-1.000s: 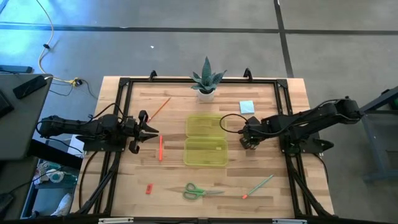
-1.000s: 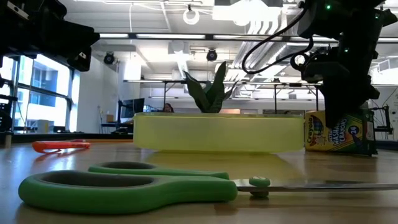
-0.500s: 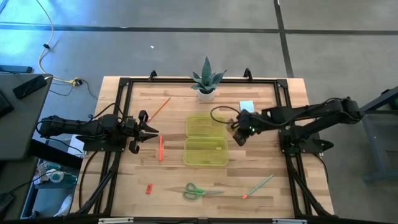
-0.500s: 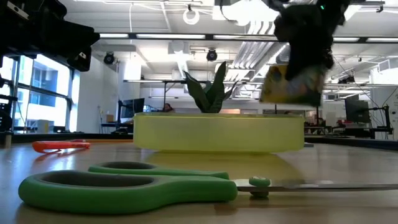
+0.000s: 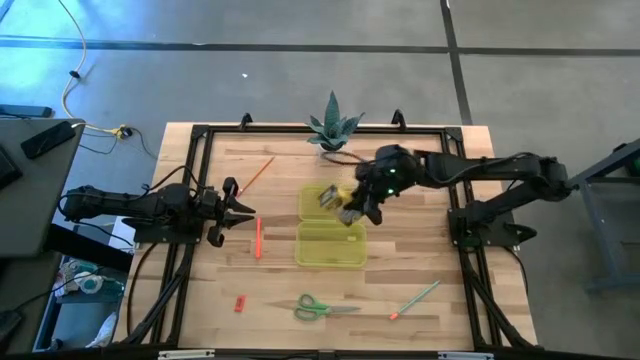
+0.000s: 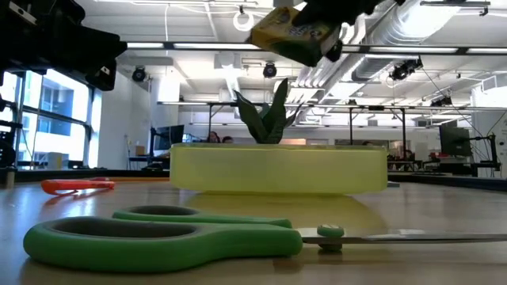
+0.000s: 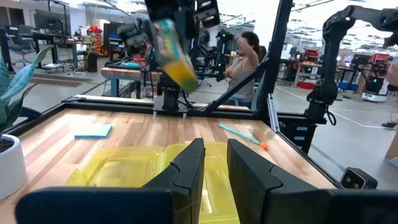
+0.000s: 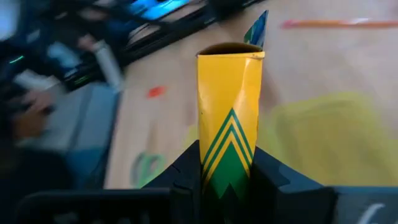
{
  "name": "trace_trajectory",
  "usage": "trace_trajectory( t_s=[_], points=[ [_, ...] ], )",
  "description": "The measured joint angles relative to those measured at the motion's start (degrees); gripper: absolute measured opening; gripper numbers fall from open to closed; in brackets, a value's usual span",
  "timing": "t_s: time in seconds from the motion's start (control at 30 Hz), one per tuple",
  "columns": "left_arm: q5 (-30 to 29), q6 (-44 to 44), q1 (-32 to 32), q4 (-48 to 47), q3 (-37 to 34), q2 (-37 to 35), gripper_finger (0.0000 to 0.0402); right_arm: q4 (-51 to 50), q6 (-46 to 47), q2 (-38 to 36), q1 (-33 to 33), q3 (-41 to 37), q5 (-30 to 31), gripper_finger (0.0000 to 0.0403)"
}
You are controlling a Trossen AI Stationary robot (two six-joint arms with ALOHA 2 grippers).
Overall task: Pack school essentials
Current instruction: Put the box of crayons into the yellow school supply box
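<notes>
Case [image 5: 331,228]: translucent yellow-green, hinged, lay open, frame centre.
Right gripper [image 5: 352,207]: pinched the crayon box [image 5: 335,200], held above the case.
Crayon box: yellow-green cardboard, rectangular.
Left gripper [image 5: 243,212]: fingers narrowly parted, left side, holding nothing.

Open case [image 5: 331,229] lies clear from above except where the right gripper [image 5: 352,208] and crayon box [image 5: 335,201] hang over it

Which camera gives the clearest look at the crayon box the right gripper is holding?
The right wrist view: the yellow-and-green crayon box stands upright mid-frame, clamped in the right gripper. The low view shows it tilted at the top edge. The high view shows it small over the yellow-green case. The left wrist view shows it blurred.
</notes>
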Motion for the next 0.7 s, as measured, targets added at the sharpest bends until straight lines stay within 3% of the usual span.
trace_trajectory(
  t_s=[0.4, 0.7],
  points=[
    [0.0, 0.0, 0.0, 0.0, 0.0, 0.0, 0.0062, 2.8, -3.4, 14.9, -1.6, 0.0, -21.8, 0.0071],
    [0.0, 0.0, 0.0, 0.0, 0.0, 0.0, 0.0062, 5.8, -4.3, 21.9, -1.7, 0.0, -25.5, 0.0071]
  ],
)
